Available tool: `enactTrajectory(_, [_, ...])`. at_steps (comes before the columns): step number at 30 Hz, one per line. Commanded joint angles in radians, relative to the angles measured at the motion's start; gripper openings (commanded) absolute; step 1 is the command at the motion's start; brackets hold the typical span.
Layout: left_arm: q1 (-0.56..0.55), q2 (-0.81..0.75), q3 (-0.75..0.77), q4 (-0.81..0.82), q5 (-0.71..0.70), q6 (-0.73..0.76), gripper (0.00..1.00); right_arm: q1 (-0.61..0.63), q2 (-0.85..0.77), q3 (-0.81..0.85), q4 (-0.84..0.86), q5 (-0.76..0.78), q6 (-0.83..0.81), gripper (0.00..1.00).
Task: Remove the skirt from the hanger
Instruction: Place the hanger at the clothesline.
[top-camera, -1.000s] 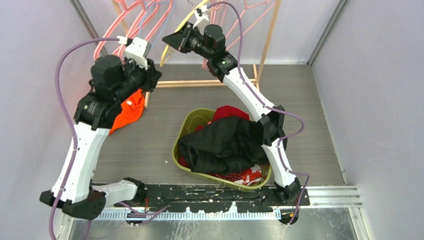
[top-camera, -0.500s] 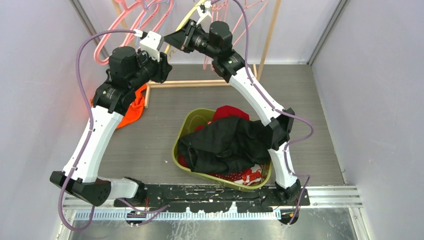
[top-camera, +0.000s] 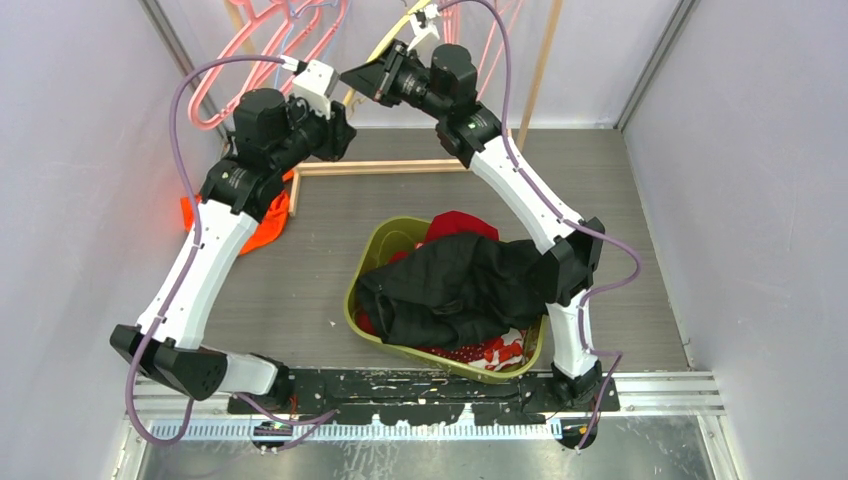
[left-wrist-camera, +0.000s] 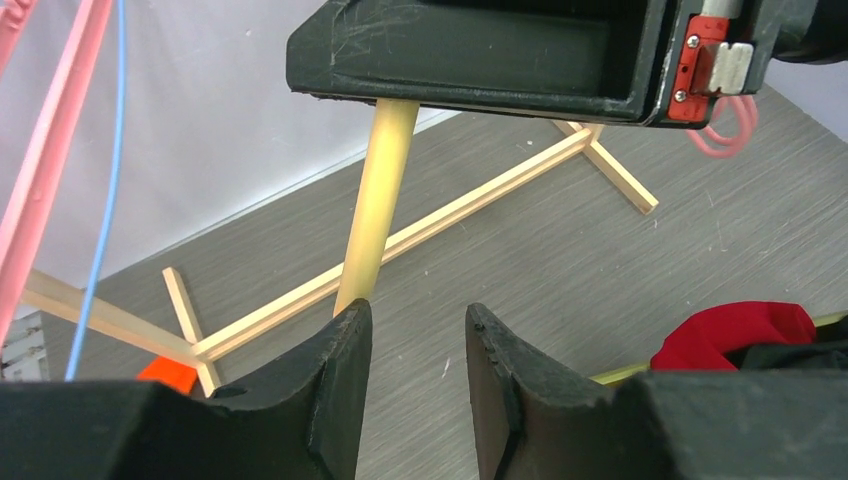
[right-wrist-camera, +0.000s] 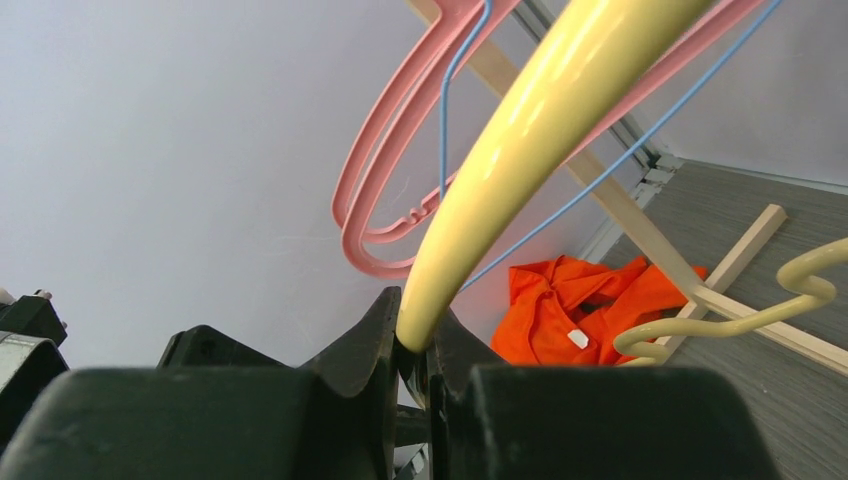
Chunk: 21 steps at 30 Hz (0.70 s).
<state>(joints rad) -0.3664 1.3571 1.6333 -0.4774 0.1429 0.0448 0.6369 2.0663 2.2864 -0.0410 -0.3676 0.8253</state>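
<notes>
My right gripper (top-camera: 365, 78) is shut on one end of a pale yellow hanger (right-wrist-camera: 520, 130), held up near the rack; the hanger's other end curls at the right (right-wrist-camera: 800, 290). The orange skirt (top-camera: 262, 222) lies crumpled on the floor at the back left, apart from the hanger; it also shows in the right wrist view (right-wrist-camera: 570, 310). My left gripper (top-camera: 340, 130) is open and empty, just below and left of the right gripper. In the left wrist view its fingers (left-wrist-camera: 345, 345) frame bare floor, with the yellow hanger (left-wrist-camera: 380, 190) just beyond.
Pink hangers (right-wrist-camera: 400, 130) and a blue wire hanger (right-wrist-camera: 445, 100) hang on the wooden rack (left-wrist-camera: 470, 200) at the back. A green basket (top-camera: 370, 255) heaped with black clothes (top-camera: 450, 285) and red clothes stands mid-floor. Grey walls close in on both sides.
My left arm has moved right toward the right gripper. My right gripper has moved slightly right and back with the yellow hanger.
</notes>
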Motion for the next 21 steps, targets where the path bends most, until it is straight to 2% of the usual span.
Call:
enactTrajectory(1, [0.002, 0.031, 0.029, 0.17, 0.008, -0.03, 0.41, 0.029, -0.118, -0.024, 0.049, -0.075, 0.025, 0.01])
enactTrajectory(7, [0.002, 0.011, 0.051, 0.167, 0.039, -0.06, 0.42, 0.034, -0.124, -0.036, 0.048, -0.079, 0.021, 0.01])
enactTrajectory(21, [0.003, -0.143, 0.004, 0.114, 0.023, -0.039, 0.46, 0.036, -0.135, -0.048, 0.035, -0.074, 0.002, 0.01])
